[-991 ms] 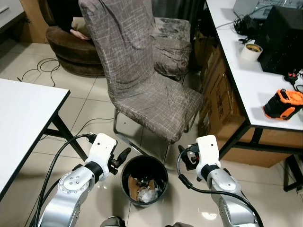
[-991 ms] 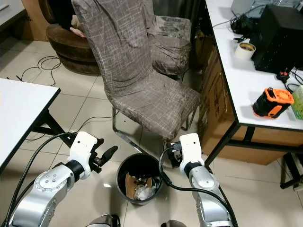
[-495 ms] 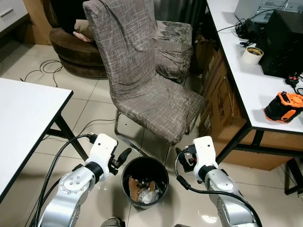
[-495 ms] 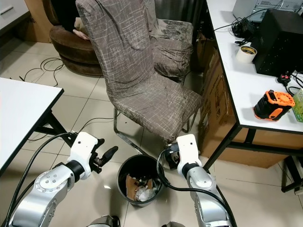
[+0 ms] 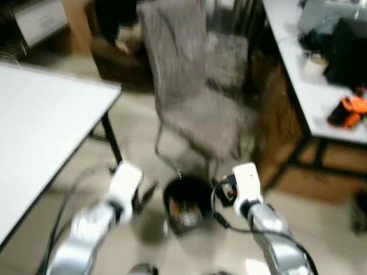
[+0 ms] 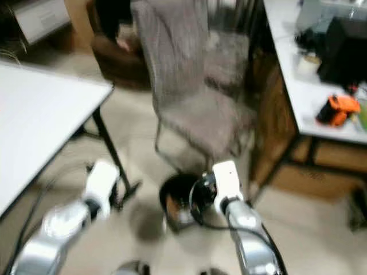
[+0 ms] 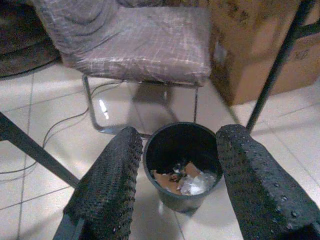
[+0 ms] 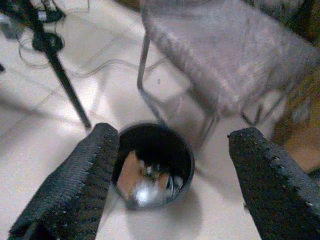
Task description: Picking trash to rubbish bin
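Observation:
A black rubbish bin (image 5: 186,203) stands on the tiled floor in front of a chair. Inside it lie trash pieces (image 7: 186,181): brown cardboard scraps and crumpled clear plastic. My left gripper (image 5: 146,193) hovers just left of the bin, open and empty. In the left wrist view its fingers (image 7: 112,175) frame the bin (image 7: 180,202). My right gripper (image 5: 221,192) hangs at the bin's right side, also open and empty, and its fingers (image 8: 85,175) spread wide around the bin (image 8: 160,145). The eye views are blurred.
A grey-covered chair (image 5: 195,86) stands right behind the bin, its metal legs (image 7: 92,112) close by. A white table (image 5: 40,132) is at left with a dark leg (image 8: 67,87). The desk (image 5: 321,97) at right carries an orange tool (image 5: 347,112), with cardboard boxes (image 7: 260,55) under it.
The head camera has swung and the eye views have gone blurred, with more of the white table showing at left. Both grippers stay open beside the bin.

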You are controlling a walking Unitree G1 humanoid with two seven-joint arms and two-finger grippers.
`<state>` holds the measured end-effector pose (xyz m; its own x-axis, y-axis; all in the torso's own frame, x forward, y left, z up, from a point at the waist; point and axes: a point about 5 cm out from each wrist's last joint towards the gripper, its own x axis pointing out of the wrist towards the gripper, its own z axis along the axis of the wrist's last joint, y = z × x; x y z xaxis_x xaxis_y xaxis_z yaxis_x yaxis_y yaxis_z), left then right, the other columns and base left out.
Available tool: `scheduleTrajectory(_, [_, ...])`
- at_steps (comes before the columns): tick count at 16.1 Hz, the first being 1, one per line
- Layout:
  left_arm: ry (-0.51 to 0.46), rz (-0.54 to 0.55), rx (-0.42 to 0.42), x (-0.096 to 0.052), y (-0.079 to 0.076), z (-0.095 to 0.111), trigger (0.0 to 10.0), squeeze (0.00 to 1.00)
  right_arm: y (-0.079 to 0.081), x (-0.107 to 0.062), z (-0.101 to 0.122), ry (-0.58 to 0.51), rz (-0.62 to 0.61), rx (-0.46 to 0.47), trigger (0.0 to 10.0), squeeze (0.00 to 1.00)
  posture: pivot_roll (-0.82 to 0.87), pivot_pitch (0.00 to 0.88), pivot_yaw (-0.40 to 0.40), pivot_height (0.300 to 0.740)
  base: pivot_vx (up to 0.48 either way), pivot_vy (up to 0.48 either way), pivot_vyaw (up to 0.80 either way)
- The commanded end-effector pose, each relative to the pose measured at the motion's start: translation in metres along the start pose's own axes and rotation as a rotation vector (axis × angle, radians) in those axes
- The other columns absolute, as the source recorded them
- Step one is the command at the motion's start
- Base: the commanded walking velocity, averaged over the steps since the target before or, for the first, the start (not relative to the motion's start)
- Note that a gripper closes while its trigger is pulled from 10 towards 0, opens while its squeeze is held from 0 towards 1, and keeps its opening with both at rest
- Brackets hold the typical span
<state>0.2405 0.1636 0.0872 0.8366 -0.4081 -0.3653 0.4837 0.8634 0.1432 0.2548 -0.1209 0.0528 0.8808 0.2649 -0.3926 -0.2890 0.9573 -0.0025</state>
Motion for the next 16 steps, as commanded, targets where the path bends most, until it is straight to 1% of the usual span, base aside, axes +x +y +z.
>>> scheduleTrajectory(1, [-0.009, -0.010, 0.008, 0.000, -0.002, 0.002, 10.0, 0.00, -0.003, 0.000, 0.003, -0.012, -0.012, -0.004, 10.0, 0.00, -0.01, 0.063, -0.039, 0.740, -0.274, 0.000, 0.00])
scheduleTrajectory(7, [-0.014, -0.020, 0.021, 0.001, -0.001, 0.004, 10.0, 0.00, -0.002, 0.000, 0.005, -0.033, -0.016, 0.006, 10.0, 0.00, -0.01, 0.043, -0.033, 0.740, -0.273, 0.000, 0.00])
scheduleTrajectory(14, [-0.050, -0.007, 0.030, -0.003, 0.004, 0.017, 10.0, 0.00, 0.009, 0.000, 0.032, -0.153, 0.052, 0.006, 10.0, 0.00, 0.00, 0.045, -0.035, 0.740, -0.275, 0.000, 0.00])
scheduleTrajectory(16, [-0.053, -0.005, 0.029, -0.003, 0.004, 0.018, 10.0, 0.00, 0.009, 0.000, 0.035, -0.162, 0.059, 0.003, 10.0, 0.00, 0.00, 0.044, -0.037, 0.740, -0.274, 0.000, 0.00])
